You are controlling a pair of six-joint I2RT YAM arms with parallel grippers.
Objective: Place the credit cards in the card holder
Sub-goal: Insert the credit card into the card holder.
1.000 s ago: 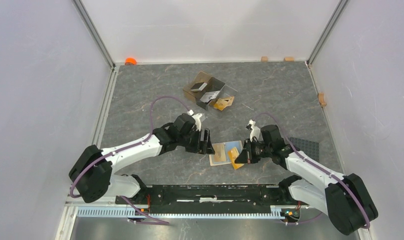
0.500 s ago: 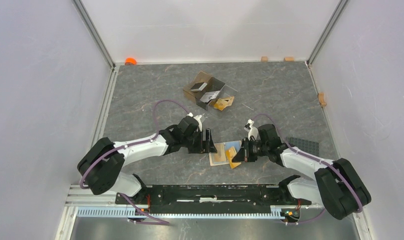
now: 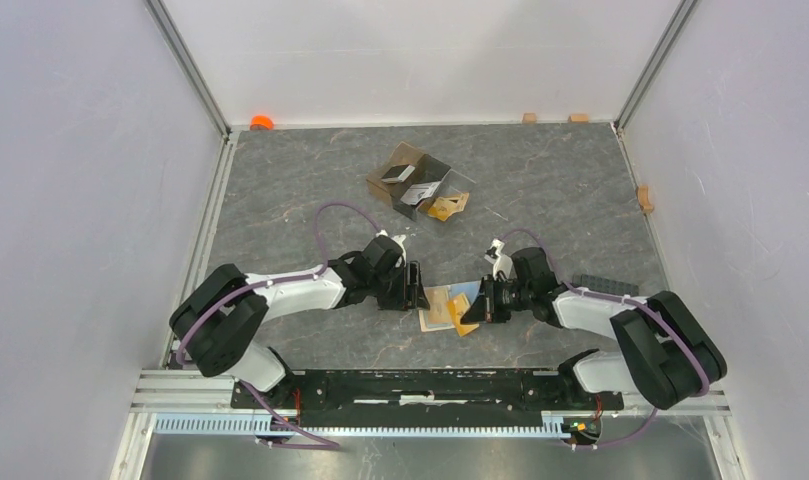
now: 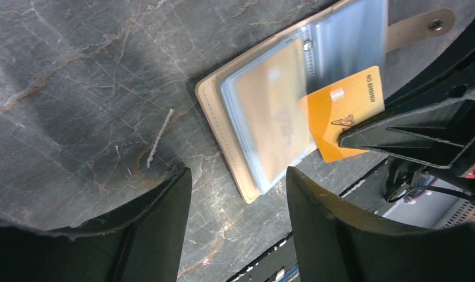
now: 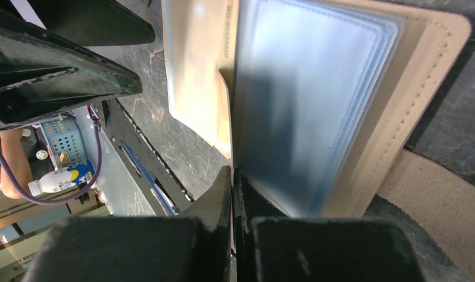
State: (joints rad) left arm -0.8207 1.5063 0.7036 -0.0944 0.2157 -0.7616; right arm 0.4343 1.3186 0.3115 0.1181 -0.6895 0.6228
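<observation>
Two arms reach low and almost level toward the middle of the tabletop's (image 3: 280, 190) near edge, wrists turned inward so the hands face each other across the card holder (image 3: 440, 310). The left hand (image 3: 416, 285) hovers just beside the holder, its jaws standing wide with nothing between them. The right hand (image 3: 479, 303) is pinched thin on an orange card (image 4: 343, 108) by one corner, and the card lies over the holder's blue pockets.

The holder lies open and flat, its snap tab sticking out on the right hand's side. A second card (image 4: 273, 111) shows through a clear pocket. Toward the far edge, well apart, sits a clear brown box (image 3: 420, 185) with more cards (image 3: 397, 174) in it. The tabletop is grey and marble-veined — white walls (image 3: 80, 150) close it in on three sides.
</observation>
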